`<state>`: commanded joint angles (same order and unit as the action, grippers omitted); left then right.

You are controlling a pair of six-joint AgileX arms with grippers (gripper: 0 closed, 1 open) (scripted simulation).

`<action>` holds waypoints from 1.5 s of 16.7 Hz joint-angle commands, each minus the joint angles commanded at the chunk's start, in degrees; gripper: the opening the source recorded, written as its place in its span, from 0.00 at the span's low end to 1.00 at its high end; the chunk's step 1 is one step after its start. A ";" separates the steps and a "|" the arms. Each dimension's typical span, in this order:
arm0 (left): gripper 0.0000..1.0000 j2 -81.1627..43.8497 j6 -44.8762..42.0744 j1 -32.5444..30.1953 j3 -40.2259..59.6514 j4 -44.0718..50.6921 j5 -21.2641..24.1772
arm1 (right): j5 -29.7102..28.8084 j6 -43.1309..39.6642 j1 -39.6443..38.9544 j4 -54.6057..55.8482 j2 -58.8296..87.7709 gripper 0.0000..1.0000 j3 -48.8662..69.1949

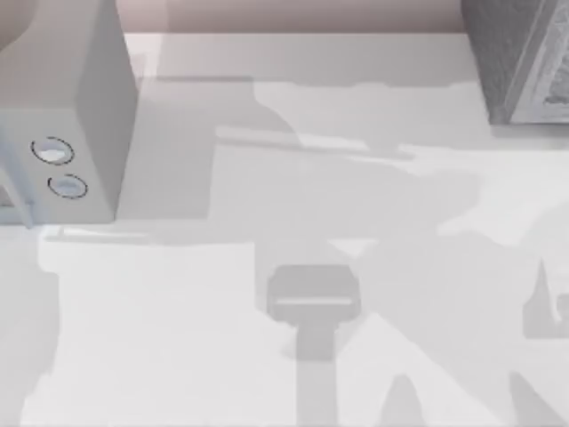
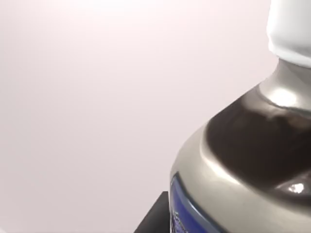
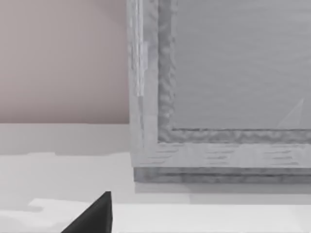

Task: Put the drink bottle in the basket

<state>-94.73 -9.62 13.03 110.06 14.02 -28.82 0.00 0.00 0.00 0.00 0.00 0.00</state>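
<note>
The drink bottle [image 2: 243,160] looms very close in the left wrist view, tilted. It has a white cap, a silver neck, dark reddish-brown liquid and a silver-grey label band with blue print. My left gripper [image 2: 154,217] is shut on it, one dark finger pressed against the bottle's side, with plain wall behind. The basket [image 1: 520,62] is a grey, rough-textured box at the table's far right corner. In the right wrist view the basket [image 3: 218,145] stands just ahead of a dark tip of my right gripper [image 3: 92,217].
A grey box [image 1: 62,116] with two round dials stands at the table's far left. Shadows of the arms fall across the white tabletop [image 1: 178,338]. A pinkish wall [image 1: 293,13] runs behind the table.
</note>
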 joint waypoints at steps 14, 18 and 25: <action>0.00 -32.37 0.97 -22.59 42.68 3.48 -53.18 | 0.00 0.00 0.00 0.00 0.00 1.00 0.00; 0.00 -32.94 0.86 -23.09 43.50 3.64 -54.43 | 0.00 0.00 0.00 0.00 0.00 1.00 0.00; 0.00 -30.75 1.82 -20.95 39.70 1.28 -52.89 | 0.00 0.00 0.00 0.00 0.00 1.00 0.00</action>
<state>-125.48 -7.80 -7.92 149.76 15.31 -81.70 0.00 0.00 0.00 0.00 0.00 0.00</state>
